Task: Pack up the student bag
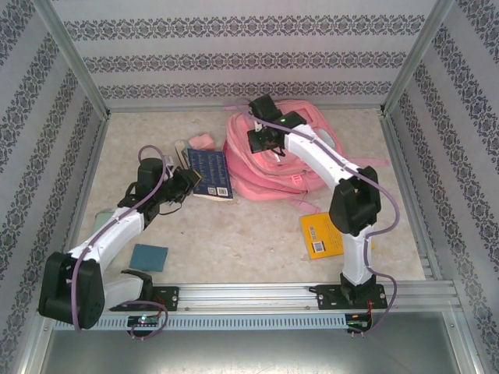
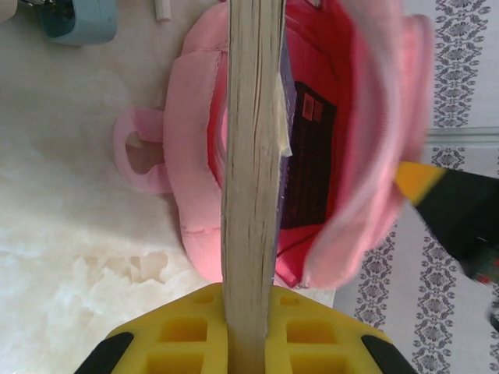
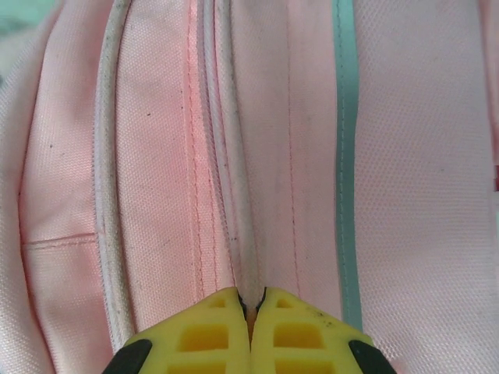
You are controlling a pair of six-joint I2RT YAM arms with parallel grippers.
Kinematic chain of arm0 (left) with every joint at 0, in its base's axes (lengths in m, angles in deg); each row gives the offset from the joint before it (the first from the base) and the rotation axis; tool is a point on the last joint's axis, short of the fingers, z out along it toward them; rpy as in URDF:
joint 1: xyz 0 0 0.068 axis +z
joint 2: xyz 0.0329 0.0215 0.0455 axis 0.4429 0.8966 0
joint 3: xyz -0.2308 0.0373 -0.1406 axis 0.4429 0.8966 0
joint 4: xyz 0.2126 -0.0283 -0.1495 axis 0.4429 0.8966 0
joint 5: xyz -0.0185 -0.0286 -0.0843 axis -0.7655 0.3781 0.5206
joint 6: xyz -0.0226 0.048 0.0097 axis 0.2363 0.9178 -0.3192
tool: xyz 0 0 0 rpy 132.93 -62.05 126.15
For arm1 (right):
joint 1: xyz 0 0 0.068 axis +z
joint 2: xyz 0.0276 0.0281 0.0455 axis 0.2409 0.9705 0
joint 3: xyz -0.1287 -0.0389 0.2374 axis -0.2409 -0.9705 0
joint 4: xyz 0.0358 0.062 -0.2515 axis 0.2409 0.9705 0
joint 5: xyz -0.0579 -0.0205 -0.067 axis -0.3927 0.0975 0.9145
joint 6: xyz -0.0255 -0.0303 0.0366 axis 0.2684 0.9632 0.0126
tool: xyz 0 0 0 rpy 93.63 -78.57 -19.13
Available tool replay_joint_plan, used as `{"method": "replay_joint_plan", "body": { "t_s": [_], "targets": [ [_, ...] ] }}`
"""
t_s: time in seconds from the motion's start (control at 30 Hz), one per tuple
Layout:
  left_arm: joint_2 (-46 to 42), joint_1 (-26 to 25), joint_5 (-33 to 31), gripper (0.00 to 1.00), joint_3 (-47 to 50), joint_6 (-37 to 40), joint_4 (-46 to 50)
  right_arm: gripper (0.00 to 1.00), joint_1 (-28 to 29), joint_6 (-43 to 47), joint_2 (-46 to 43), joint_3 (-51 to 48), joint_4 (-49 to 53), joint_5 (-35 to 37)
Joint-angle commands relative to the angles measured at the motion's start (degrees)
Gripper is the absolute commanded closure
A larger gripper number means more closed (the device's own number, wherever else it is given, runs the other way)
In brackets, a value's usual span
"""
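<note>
Inserting book (image 2: 249,156): left gripper (image 2: 248,315) clamped on book's lower edge; student bag (image 2: 195,179) mouth open directly ahead of fingers. Right gripper (image 3: 251,300) pinched shut on bag piping (image 3: 234,202). Advise: book edge-on, centred on mouth, clear of rim.

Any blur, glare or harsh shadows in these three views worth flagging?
Top external: even light, only faint shadows under the arms, slightly soft overall. Left wrist: page edges of the book are sharp, the raised right flap of the student bag is smeared, the table looks washed out. Right wrist: the bag's weave is crisp mid-frame, its left edge out of focus.
</note>
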Motion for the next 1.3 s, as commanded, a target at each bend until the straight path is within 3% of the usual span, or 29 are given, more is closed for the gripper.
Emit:
{"method": "replay_joint_plan", "body": {
  "t_s": [0.0,0.07,0.43,0.8,1.13,1.2,1.27],
  "targets": [
    [4.0,-1.8,-0.7,1.0,-0.6,-4.0,-12.7,1.0,-2.2,-4.0,-5.3,3.0,-1.0,-6.3],
    [7.9,-3.5,-1.1,1.0,-1.7,-5.4,-17.1,1.0,-3.6,-5.8,-6.4,3.4,-1.3,-10.2],
    [30.4,-13.1,-6.4,1.0,-16.2,-10.0,-32.8,1.0,-5.8,-11.5,-8.5,3.0,-2.1,-16.1],
    [50.4,-20.7,-15.8,1.0,-35.0,-10.6,-30.8,1.0,-7.4,-18.3,-10.4,-0.5,-8.5,-23.3],
    [57.2,-27.1,-27.5,1.0,-44.1,-13.9,-18.0,1.0,-9.6,-21.9,-11.0,-1.7,-11.4,-27.1],
    [57.4,-27.9,-28.3,0.93,-44.0,-13.7,-17.0,1.0,-9.8,-22.0,-11.1,-2.1,-11.6,-27.3],
    [57.3,-28.1,-27.5,0.71,-44.1,-13.2,-15.8,1.0,-10.0,-21.9,-11.2,-2.7,-11.7,-27.3]
  ]
}}
